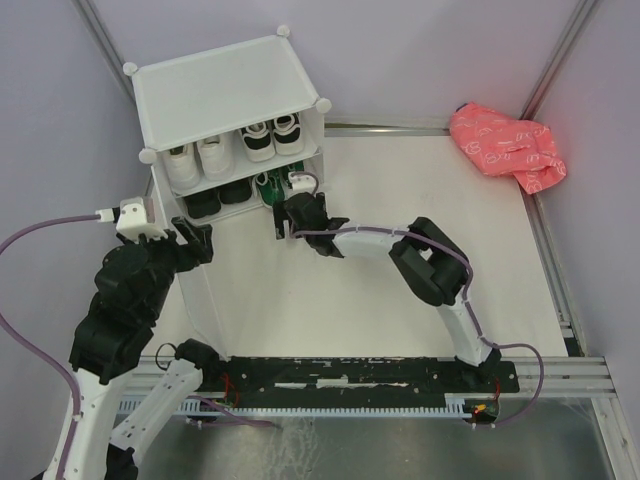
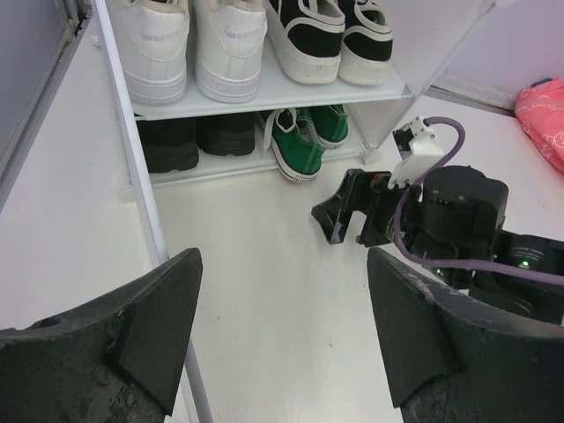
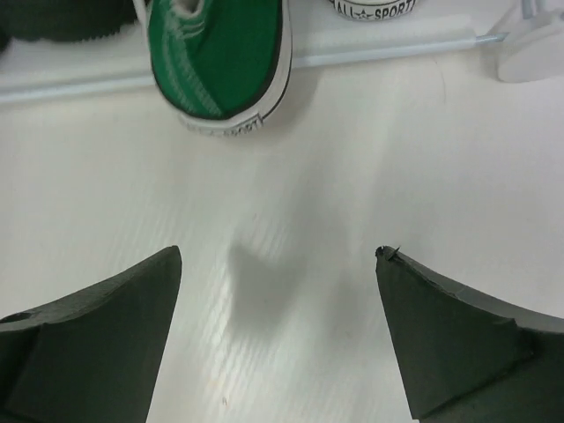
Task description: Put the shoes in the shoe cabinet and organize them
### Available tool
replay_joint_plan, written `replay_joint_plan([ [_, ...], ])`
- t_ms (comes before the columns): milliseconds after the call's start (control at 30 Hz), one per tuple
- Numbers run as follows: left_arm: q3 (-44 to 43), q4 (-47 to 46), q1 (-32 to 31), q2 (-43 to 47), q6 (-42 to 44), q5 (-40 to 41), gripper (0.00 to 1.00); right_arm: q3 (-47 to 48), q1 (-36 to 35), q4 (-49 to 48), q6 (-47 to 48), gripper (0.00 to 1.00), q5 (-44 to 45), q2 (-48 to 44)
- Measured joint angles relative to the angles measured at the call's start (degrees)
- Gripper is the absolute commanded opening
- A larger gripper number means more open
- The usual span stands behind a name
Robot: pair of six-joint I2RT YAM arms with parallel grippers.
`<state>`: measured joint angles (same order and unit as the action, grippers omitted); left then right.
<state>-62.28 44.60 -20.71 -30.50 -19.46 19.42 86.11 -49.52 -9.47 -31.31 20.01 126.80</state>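
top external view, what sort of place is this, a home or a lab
Likely a robot lab cell, not a home: bare walls on metal rails box in a white table, left arm and right arm bolted at its edge.

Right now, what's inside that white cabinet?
Inside the cabinet, the upper shelf holds white sneakers and black sneakers; below are plain black shoes and green sneakers, one heel overhanging. Their toes are hidden.
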Motion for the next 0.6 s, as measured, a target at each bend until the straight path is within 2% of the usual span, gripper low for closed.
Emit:
replay_joint_plan([
  [133,0.0,-0.11,0.0,0.09,0.02,-0.02,0.86,-0.02,-4.35,7.78,10.12,0.99,9.05,-4.87],
  [233,0.0,-0.15,0.0,0.28,0.04,-0.04,0.87,0.15,-7.39,12.26,13.68,0.99,18.84,-8.15],
  [300,0.0,-0.15,0.0,0.5,0.04,-0.04,0.87,0.48,-8.33,14.51,15.82,0.98,21.16,-9.64],
  [400,0.0,-0.13,0.0,0.98,0.07,-0.04,0.87,0.48,-7.72,15.34,20.31,0.91,19.02,-10.97],
  [533,0.0,0.13,0.0,1.73,0.07,-0.07,0.87,1.29,-5.64,17.49,22.82,1.0,8.98,-11.21],
  [600,0.0,0.31,0.0,2.29,0.07,-0.09,0.87,2.71,-4.04,18.86,23.08,1.0,2.67,-10.75],
])
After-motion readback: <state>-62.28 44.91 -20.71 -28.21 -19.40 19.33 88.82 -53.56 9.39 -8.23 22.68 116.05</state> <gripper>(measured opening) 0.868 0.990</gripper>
